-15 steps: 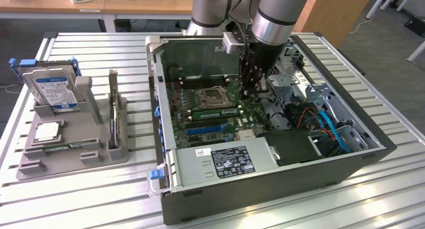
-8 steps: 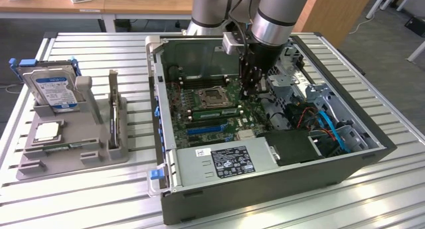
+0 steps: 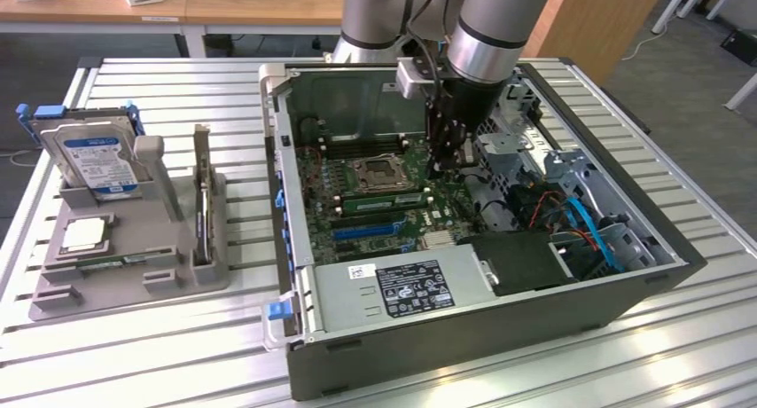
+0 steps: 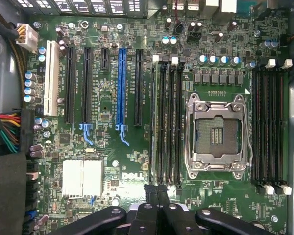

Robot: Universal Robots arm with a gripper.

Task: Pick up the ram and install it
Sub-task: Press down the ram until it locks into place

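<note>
The tabletop is ribbed bare metal with a dull sheen. At nine o'clock from the case, which is dark matt sheet metal, the holder looks like matt grey plastic. The motherboard is glossy green, and its socket frame is bright polished metal. The fingers are matt black.

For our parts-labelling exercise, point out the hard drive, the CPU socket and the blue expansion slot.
hard drive (image 3: pixel 95 161): exterior view, on its blue label.
CPU socket (image 4: pixel 216 136): wrist view, socket centre.
blue expansion slot (image 4: pixel 121 85): wrist view, mid-length.
</note>
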